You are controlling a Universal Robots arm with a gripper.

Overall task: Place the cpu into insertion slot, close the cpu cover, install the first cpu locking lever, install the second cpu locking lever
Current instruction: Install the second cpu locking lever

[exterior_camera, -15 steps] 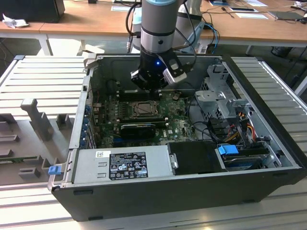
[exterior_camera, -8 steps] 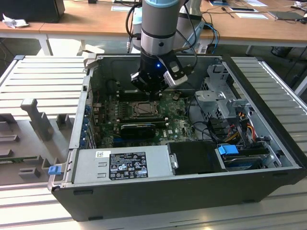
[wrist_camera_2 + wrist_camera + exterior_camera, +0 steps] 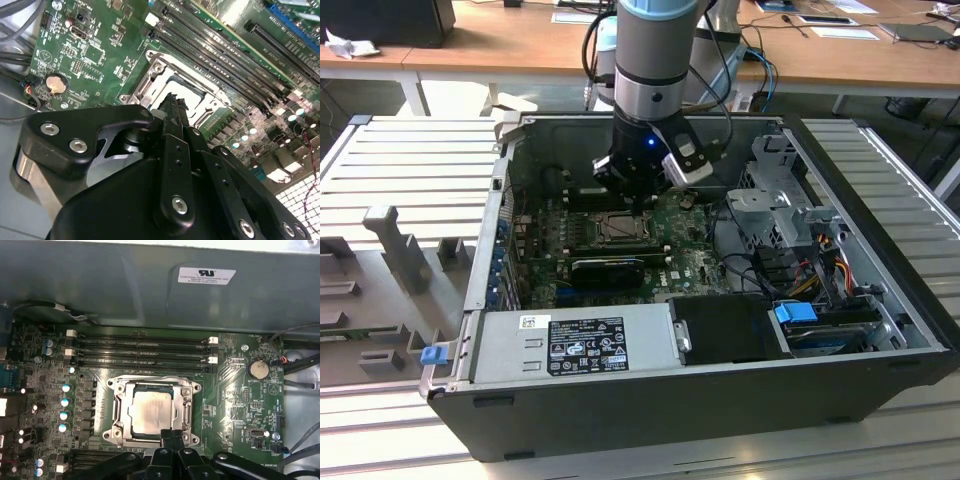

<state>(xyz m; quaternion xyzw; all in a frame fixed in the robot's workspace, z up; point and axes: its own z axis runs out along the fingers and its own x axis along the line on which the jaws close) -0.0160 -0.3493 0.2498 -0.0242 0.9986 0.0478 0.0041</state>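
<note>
Exterior view: the arm reaches into the open computer case (image 3: 880,330), the gripper (image 3: 642,205) low over the insertion slot (image 3: 617,229). Second wrist view: fingers (image 3: 175,125) pressed together at the socket's edge. First wrist view: the cpu (image 3: 151,410) sits in the slot, the cpu cover (image 3: 120,412) down around it.

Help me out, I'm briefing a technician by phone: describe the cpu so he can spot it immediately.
Inside the open computer case, find the green motherboard. Just below its four long memory slots sits a square metal cpu cover. The cpu is the flat, pale silvery square in that frame's cut-out, the only plain metal face among dark chips and round capacitors.
</note>
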